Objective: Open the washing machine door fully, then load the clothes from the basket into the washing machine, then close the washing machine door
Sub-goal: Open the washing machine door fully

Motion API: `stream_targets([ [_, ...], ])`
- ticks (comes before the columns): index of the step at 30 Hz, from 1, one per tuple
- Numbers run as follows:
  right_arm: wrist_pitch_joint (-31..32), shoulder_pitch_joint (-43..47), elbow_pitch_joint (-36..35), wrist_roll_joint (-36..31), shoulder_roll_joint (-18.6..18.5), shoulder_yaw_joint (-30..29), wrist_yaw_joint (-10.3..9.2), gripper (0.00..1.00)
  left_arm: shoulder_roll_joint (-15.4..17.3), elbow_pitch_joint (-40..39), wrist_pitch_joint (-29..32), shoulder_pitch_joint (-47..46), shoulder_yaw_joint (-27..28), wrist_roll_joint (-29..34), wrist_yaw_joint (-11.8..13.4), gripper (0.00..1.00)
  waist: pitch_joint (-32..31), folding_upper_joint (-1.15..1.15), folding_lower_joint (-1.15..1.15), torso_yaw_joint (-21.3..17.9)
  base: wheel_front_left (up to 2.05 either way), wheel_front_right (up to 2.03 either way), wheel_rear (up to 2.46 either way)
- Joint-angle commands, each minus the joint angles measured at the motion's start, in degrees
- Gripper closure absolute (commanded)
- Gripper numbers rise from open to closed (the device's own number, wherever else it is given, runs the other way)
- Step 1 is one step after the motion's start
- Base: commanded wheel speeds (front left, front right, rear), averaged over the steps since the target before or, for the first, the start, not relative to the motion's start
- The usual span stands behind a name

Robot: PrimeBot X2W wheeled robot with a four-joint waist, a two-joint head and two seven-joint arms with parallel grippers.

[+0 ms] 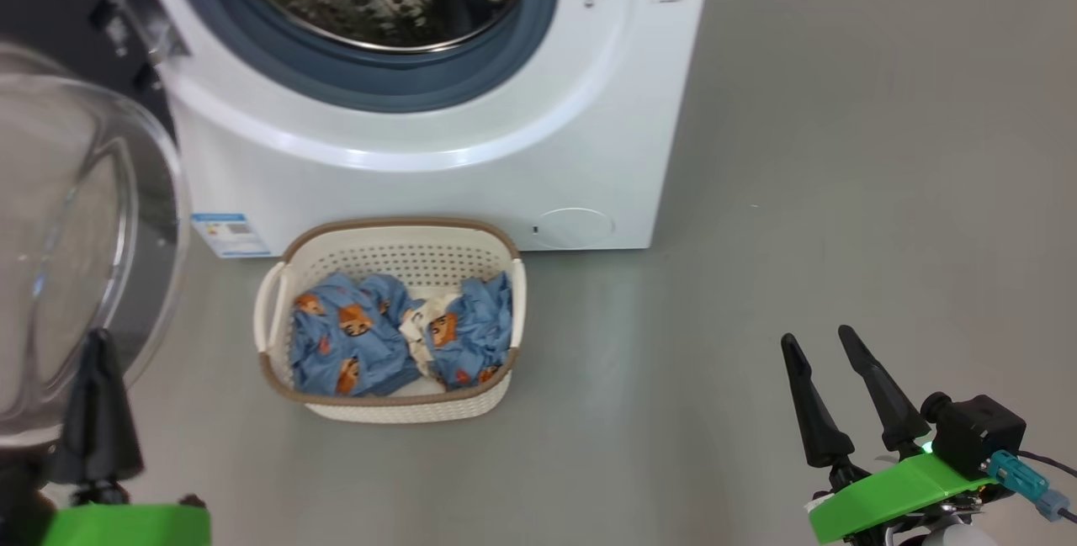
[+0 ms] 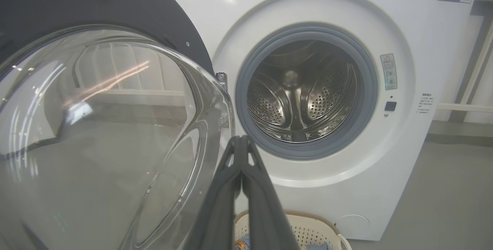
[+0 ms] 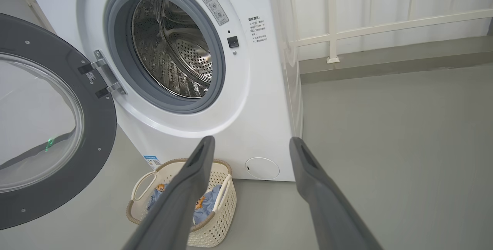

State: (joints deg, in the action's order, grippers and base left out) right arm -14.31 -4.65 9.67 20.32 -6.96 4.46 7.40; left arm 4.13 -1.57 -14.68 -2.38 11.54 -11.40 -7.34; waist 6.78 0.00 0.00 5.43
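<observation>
The washing machine (image 1: 437, 184) stands on the grey floor (image 1: 841, 151), and its door (image 3: 98, 138) is swung open toward the robot's left. The basket (image 1: 395, 251) sits on the floor just in front of the machine's lower panel, between the blue label (image 1: 229, 235) and the round filter cap (image 1: 575, 227). The clothes (image 1: 370, 344) lie crumpled inside it, light blue with orange faces and a little cream fabric in the middle.

The head view looks down into the basket, so the whole heap can be seen. The left wrist view catches no more than the basket's far part and bits of the clothes at the bottom edge, but it looks straight into the steel drum (image 2: 304, 99) with its perforated wall. The right wrist view adds the metal hinge (image 3: 104, 71) and part of the black rim of the door.

The left gripper (image 2: 241, 142) has its jaws pressed together with nothing between them, just beside the bulging glass of the door. Whether it touches the glass cannot be told. The right gripper (image 1: 816, 336) is low on the right over bare floor, well apart from the basket, with its jaws spread wide and holding nothing
</observation>
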Motion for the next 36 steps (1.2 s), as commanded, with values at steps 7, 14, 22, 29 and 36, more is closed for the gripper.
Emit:
stream_targets([
  [7,-0.7,0.4,-2.4,-0.4,0.2,0.6,0.09,0.0,0.4,0.0,-0.3,2.8,-0.9,-1.2,-0.1,0.09,-0.7,0.0,0.0,-5.0,0.0,0.0,0.0],
  [14,-0.7,1.5,-4.2,-1.0,-0.1,0.0,0.09,0.0,-0.3,2.4,-0.3,4.9,-2.3,-1.0,-0.1,0.0,-2.0,0.0,0.0,-5.7,0.0,0.0,0.0],
  [22,-0.7,2.3,-5.7,-1.8,-0.6,0.0,0.09,0.0,-0.6,3.9,-0.3,7.8,-2.7,-0.6,-0.1,0.0,-3.5,0.0,0.0,-6.1,0.0,0.0,0.0],
  [29,-0.7,3.9,-6.4,-2.4,-0.8,-0.6,0.09,0.0,-0.9,3.7,-0.3,9.0,-2.3,-0.8,0.1,0.0,-4.8,0.0,0.0,-5.9,0.0,0.0,0.0],
  [36,-0.7,4.8,-5.8,-2.8,-0.6,-0.6,0.09,0.0,-1.0,3.5,-0.3,8.9,-1.4,-0.3,1.0,0.0,-5.1,0.0,0.0,-5.7,0.0,0.0,0.0],
])
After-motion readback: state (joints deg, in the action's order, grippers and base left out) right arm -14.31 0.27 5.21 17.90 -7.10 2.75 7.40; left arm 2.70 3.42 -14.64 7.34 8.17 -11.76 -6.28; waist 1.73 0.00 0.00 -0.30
